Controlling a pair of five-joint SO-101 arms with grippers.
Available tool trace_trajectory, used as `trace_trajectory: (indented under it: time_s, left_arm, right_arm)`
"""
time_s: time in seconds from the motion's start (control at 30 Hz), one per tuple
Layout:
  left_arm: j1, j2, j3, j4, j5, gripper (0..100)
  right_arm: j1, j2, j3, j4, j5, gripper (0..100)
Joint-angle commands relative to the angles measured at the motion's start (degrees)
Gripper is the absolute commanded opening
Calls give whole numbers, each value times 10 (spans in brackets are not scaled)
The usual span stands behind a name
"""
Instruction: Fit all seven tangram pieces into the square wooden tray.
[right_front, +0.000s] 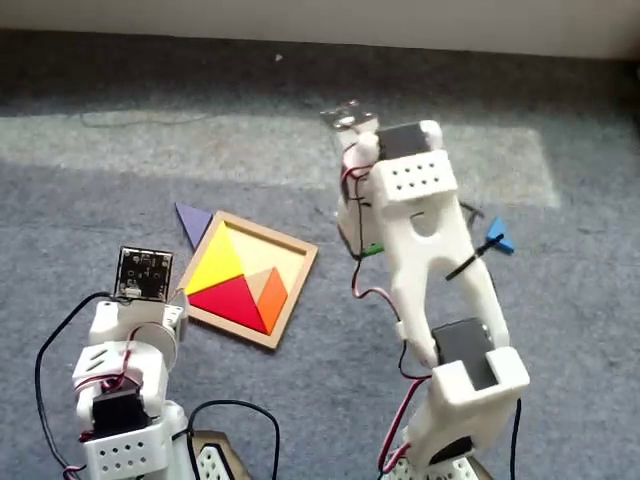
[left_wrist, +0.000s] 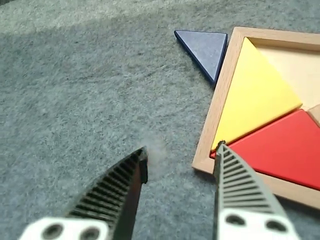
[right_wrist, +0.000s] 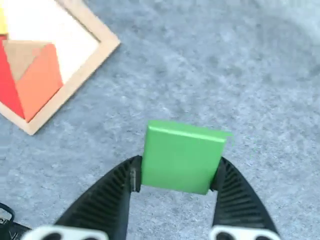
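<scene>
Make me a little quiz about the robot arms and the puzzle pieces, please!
1. True or false: the right gripper is holding the green piece.
2. Where is the purple triangle compared with the wooden tray? A: inside it. B: outside it, right beside its rim. C: stacked on top of another piece.
3. Fill in the gap: the left gripper sits by a corner of the tray, holding nothing, and it is ____ (open or shut).

Key: 1 true; 2 B; 3 open.
</scene>
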Motion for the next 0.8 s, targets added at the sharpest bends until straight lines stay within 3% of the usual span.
trace_trajectory:
  time_s: [0.0, 0.17, 0.37, 0.77]
  left_arm:
    - [-10, -7, -15, 1, 6, 230]
    - [-10, -7, -15, 1, 6, 230]
    - [-10, -7, -15, 1, 5, 230]
    - [-10, -7, -14, 1, 5, 230]
  right_arm:
    - [-80, -36, 37, -80, -10, 141]
    - [-167, -6, 95, -183, -66, 141]
    - [-233, 44, 98, -250, -68, 141]
    - [-240, 132, 97, -336, -68, 142]
